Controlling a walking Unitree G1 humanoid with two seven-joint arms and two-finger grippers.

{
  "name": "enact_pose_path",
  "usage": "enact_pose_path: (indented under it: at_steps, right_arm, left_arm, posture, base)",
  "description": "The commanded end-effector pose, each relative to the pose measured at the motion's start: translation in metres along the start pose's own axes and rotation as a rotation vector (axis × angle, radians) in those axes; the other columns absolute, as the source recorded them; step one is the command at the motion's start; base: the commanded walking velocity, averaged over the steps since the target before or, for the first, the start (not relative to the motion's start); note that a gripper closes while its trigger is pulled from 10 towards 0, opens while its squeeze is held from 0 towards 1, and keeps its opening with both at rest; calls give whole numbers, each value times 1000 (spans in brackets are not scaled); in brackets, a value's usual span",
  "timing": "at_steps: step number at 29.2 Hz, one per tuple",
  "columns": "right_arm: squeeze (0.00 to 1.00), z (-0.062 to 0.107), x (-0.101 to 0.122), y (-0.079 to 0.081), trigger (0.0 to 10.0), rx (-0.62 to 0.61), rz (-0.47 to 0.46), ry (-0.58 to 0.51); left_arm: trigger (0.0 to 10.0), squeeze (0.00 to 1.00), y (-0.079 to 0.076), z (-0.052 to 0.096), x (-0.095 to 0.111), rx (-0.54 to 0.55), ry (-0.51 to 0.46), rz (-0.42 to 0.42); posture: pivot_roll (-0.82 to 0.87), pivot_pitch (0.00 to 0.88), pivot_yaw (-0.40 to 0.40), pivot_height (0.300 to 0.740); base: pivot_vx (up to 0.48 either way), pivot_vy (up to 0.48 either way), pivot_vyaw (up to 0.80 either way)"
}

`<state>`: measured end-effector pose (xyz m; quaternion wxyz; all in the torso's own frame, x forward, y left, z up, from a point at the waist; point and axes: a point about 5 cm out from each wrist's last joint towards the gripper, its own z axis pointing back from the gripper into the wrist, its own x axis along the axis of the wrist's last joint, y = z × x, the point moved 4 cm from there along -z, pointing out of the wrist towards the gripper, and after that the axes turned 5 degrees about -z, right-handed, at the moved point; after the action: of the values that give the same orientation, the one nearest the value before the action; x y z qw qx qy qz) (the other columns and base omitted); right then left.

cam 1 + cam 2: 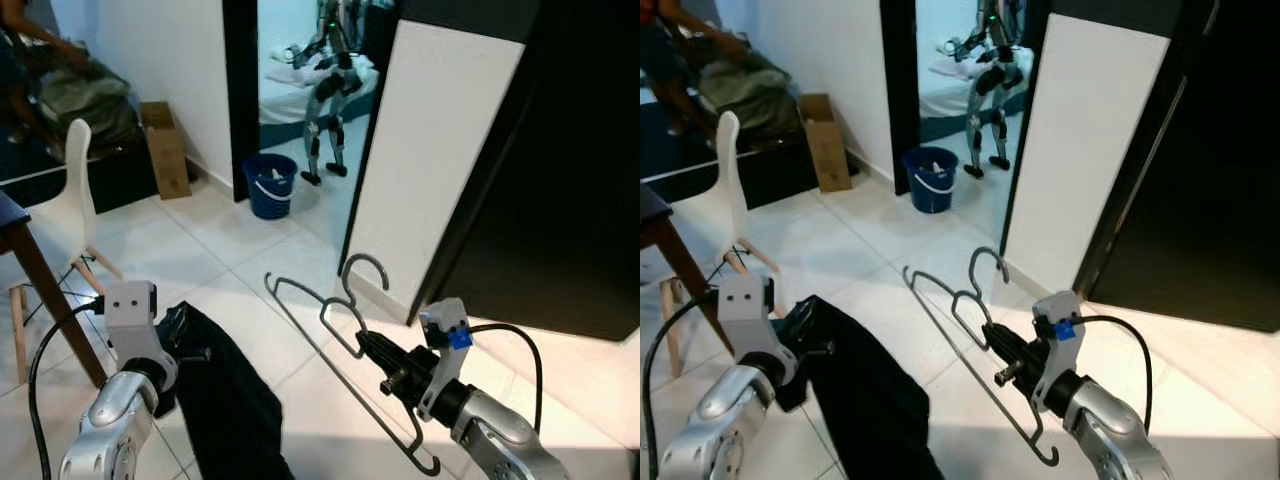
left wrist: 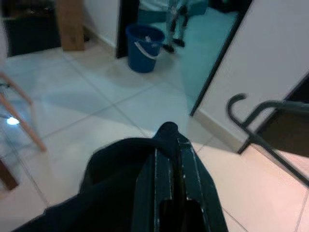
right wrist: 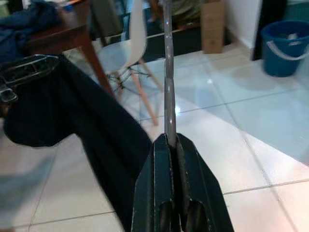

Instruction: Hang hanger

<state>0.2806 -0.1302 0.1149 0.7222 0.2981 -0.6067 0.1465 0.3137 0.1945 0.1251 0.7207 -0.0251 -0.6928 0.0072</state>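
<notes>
The right gripper was clamped tight on the neck of the wire hanger, held up over the floor with its long side running diagonally and the hook pointing toward the dark wardrobe opening ahead-right. The left gripper was pinched shut on some black cloth, so it wasn't free to help.

Head stereo downward; wrist cams close.

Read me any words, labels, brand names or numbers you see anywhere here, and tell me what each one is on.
None can be read. The cardboard box, the blue bucket and the hanger show no print, and the small blue tag on the right gripper is too small to tell.
</notes>
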Motion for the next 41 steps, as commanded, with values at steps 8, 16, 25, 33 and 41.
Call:
enact_pose_path:
  at_steps: [8,16,25,33,41]
  right_arm:
    - [0,0,2,-1,10000,-3,7,-7]
    - [0,-1,5,1,10000,8,0,-30]
    - [0,-1,9,-1,10000,2,-68,-59]
    - [0,-2,10,3,10000,22,-58,-62]
    - [0,-2,10,9,10000,65,-32,-62]
  left_arm:
    - [10000,0,5,-1,8,24,-32,-33]
    - [10000,0,5,-10,34,27,-94,-149]
    - [10000,0,6,-16,76,43,-217,-187]
    - [10000,0,10,-17,129,59,-365,-177]
    - [10000,0,19,-3,223,120,-617,-353]
  posture:
    - [61,0,-71,740]
    - [63,0,-56,740]
    - [63,0,-48,740]
    - [55,0,-43,740]
    - [64,0,-42,740]
  base:
    - [0,0,781]
    - [0,0,781]
    - [203,0,347]
    - [480,0,0]
    - [480,0,394]
